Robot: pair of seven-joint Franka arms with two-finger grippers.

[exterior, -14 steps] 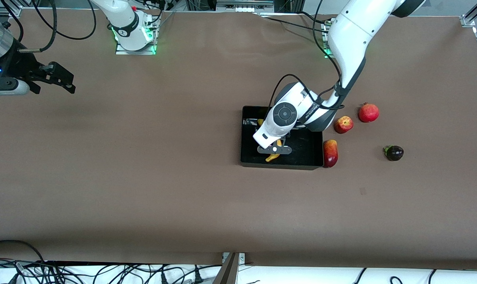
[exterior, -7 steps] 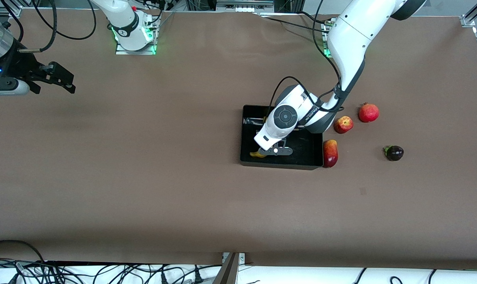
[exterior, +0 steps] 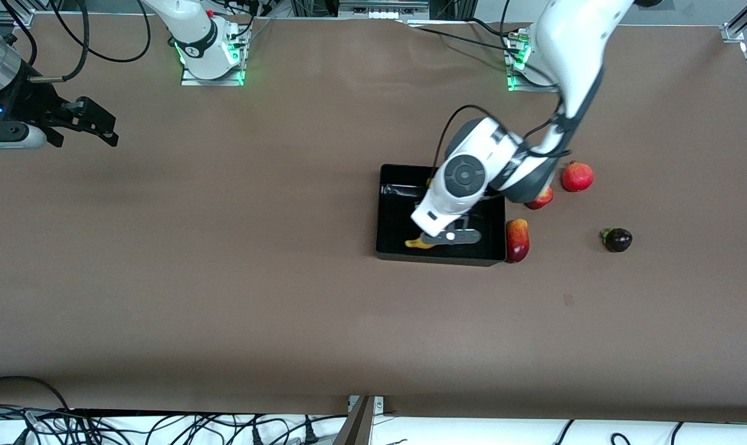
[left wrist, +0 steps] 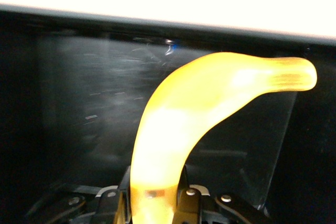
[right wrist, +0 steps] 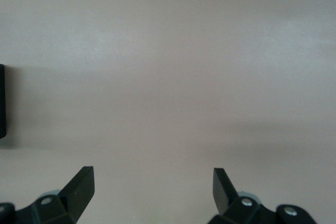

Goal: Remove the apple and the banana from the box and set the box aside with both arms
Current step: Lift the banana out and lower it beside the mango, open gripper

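The black tray (exterior: 390,213) lies near the middle of the table, toward the left arm's end. My left gripper (exterior: 450,236) is raised over it, shut on the yellow banana (exterior: 419,243), whose free end sticks out toward the right arm's end. In the left wrist view the banana (left wrist: 210,98) curves out from between the gripper (left wrist: 155,195) fingers over the tray floor (left wrist: 73,103). A red apple with yellow patches (exterior: 542,199) lies beside the tray, partly hidden by the left arm. My right gripper (exterior: 104,127) waits open and empty over bare table (right wrist: 152,187).
A red and yellow oblong fruit (exterior: 517,240) lies against the tray's wall at the left arm's end. A round red fruit (exterior: 577,177) and a dark purple fruit (exterior: 617,239) lie farther toward that end. Cables hang along the table's front edge.
My left arm has shifted toward its own end of the table and now covers part of the apple. The banana's free end swung sideways and stays over the tray. The right arm has not moved.
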